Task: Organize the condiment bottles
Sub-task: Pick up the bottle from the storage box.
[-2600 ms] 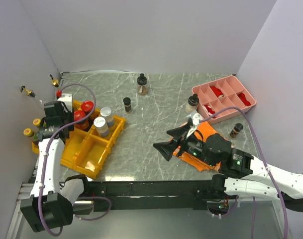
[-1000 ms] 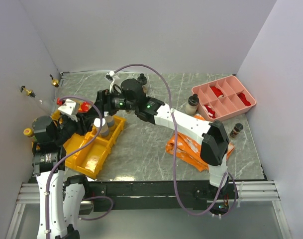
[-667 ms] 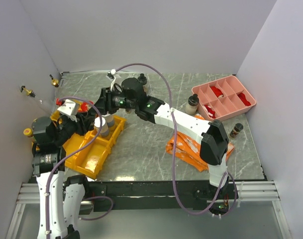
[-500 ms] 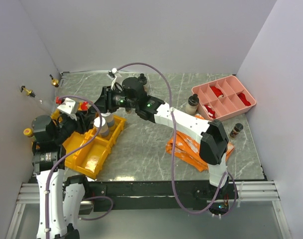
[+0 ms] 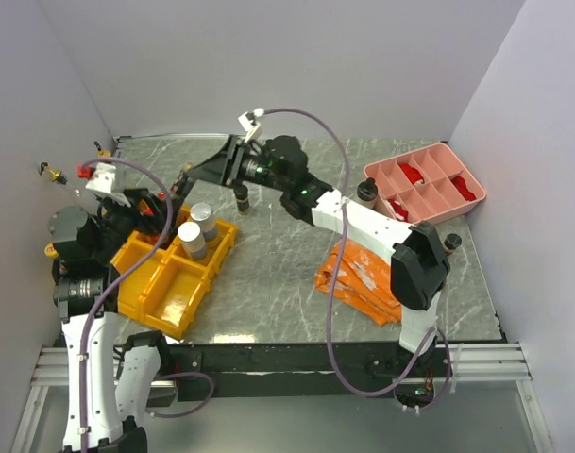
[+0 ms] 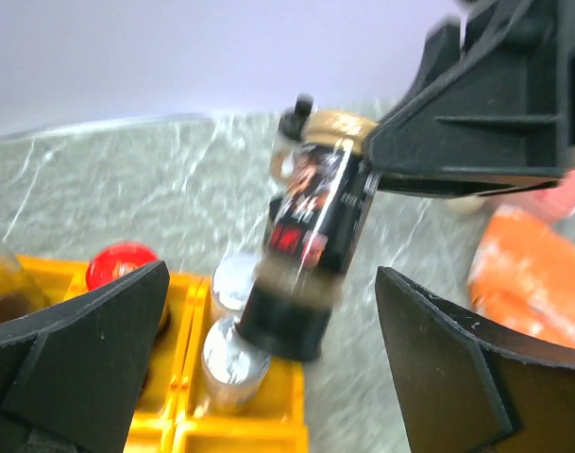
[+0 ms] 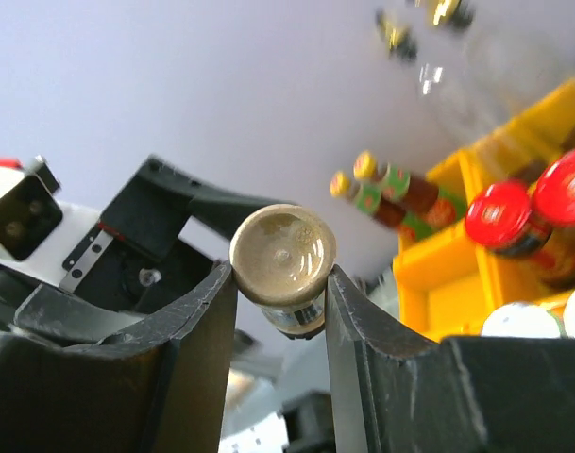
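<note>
The right gripper (image 7: 280,283) is clenched on the gold-capped dark bottle (image 6: 311,236) at its cap end. The bottle's long axis is tilted, cap high toward the right arm and base hanging over the yellow bins (image 5: 164,283). The left gripper (image 6: 268,311) is spread wide either side of the base, touching nothing, so the right arm alone carries it. Below, white-capped jars (image 5: 194,226) fill the bins' far-right cells. The cells toward the near-left corner of the table (image 5: 287,283) look free for lowering.
</note>
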### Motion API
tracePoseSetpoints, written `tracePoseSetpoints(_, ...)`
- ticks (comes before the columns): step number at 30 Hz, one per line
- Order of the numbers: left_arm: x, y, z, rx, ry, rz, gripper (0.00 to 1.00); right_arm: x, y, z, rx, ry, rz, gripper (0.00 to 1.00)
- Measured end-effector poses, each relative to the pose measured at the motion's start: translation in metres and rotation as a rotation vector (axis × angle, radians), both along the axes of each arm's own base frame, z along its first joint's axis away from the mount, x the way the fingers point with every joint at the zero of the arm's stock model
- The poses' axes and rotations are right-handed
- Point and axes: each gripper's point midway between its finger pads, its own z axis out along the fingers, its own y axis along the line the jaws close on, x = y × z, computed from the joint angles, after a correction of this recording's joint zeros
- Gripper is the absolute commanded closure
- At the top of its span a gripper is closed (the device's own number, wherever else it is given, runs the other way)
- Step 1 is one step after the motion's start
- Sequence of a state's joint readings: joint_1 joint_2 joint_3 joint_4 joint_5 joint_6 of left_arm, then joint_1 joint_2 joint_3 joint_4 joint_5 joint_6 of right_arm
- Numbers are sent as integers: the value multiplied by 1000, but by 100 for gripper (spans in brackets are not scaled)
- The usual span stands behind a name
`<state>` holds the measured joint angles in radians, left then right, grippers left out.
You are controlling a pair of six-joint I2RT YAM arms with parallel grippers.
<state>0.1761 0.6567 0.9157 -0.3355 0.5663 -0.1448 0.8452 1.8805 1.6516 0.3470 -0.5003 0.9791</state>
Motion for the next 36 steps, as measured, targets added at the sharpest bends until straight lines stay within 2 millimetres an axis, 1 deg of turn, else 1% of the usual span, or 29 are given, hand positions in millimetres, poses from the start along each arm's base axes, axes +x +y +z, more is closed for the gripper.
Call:
tracePoseSetpoints(3, 3, -3, 28, -51, -43, -3, 1, 17, -19, 13, 73, 23, -37, 93)
tracePoseSetpoints(4, 3, -5, 36, -67, -65, -16, 3, 19, -25, 18, 107, 29, -44, 93)
tracePoseSetpoints(7, 0, -15, 47, -106, -100, -74, 8, 15, -33, 29, 181, 46, -37, 93)
tracePoseSetpoints(9, -3, -21, 50, -122, -130, -108, 10, 9, -37, 36, 238, 57, -20, 93)
tracePoseSetpoints(12, -10, -27, 45, -144, -157, -139, 15, 3, -41, 44, 309, 79, 4, 93)
tracePoseSetpoints(15, -16, -31, 43, -163, -181, -159, 15, -4, -45, 53, 375, 102, 29, 93)
tracePoseSetpoints(18, -19, -32, 49, -167, -210, -163, 19, -9, -50, 62, 426, 108, 43, 93)
tracePoseSetpoints(20, -19, -32, 52, -167, -225, -165, 21, -10, -51, 63, 443, 112, 48, 93)
tracePoseSetpoints(25, -21, -34, 60, -189, -260, -175, 24, -11, -51, 60, 450, 133, 46, 93)
tracePoseSetpoints(28, -24, -35, 63, -210, -282, -185, 40, -13, -52, 63, 465, 136, 53, 93)
tracePoseSetpoints(31, -27, -37, 67, -221, -300, -198, 39, -14, -53, 65, 477, 137, 56, 92)
tracePoseSetpoints(33, -27, -38, 68, -221, -306, -200, 43, -15, -53, 66, 483, 140, 58, 89)
tracePoseSetpoints(34, -28, -38, 68, -220, -310, -202, 48, -15, -53, 66, 484, 140, 59, 86)
tracePoseSetpoints(35, -28, -38, 69, -219, -313, -204, 58, -15, -53, 66, 483, 141, 58, 77)
tracePoseSetpoints(36, -29, -39, 68, -219, -316, -207, 62, -15, -53, 64, 481, 144, 58, 72)
